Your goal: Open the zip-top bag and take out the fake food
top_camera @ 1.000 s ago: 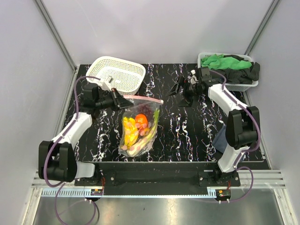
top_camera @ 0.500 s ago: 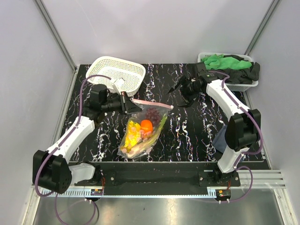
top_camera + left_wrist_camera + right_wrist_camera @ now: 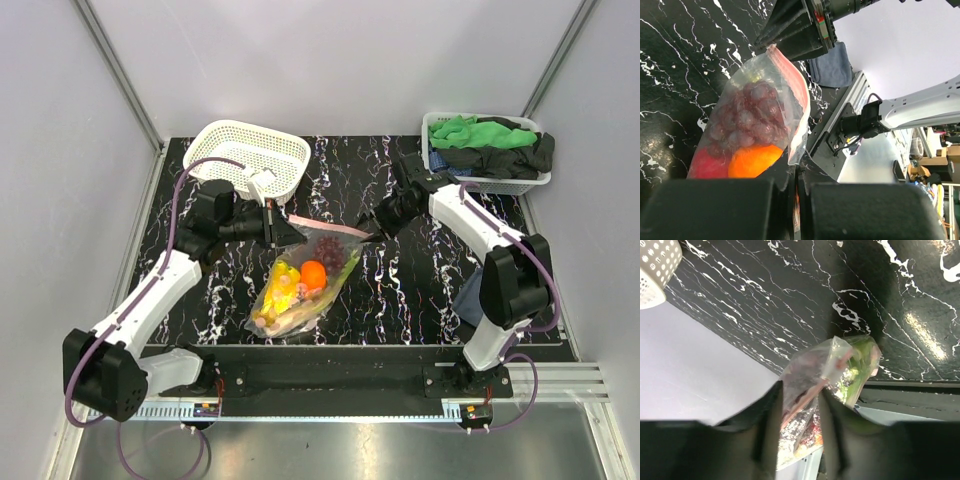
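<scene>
The zip-top bag hangs from the left tool just in front of the white basket, on the side nearer the arm bases. Its mouth is lifted toward the basket and its bottom trails away from it. The fake food is all inside. The purple grapes sit highest, nearest the basket, with the orange piece below them.

The left tool sits close under the basket's near rim, clamped tight on the end of the pinkish-red zip strip nearest the basket. Its wrist view shows the strip running straight into the closed fingers. The right tool is at the strip's other end, farther from the basket. Its jaws stand partly apart with the bag's corner between them, and a gap shows beside the film, so it seems not yet to have a hold.

The step in hand looks like securing that second grip. To do it well, the right tool should pinch only one lip of the mouth, just below the strip, while the left holds the opposite lip. The pull should then go apart across the seal. Catching both layers would only stretch the bag.

No brand, label or writing is legible anywhere.
</scene>
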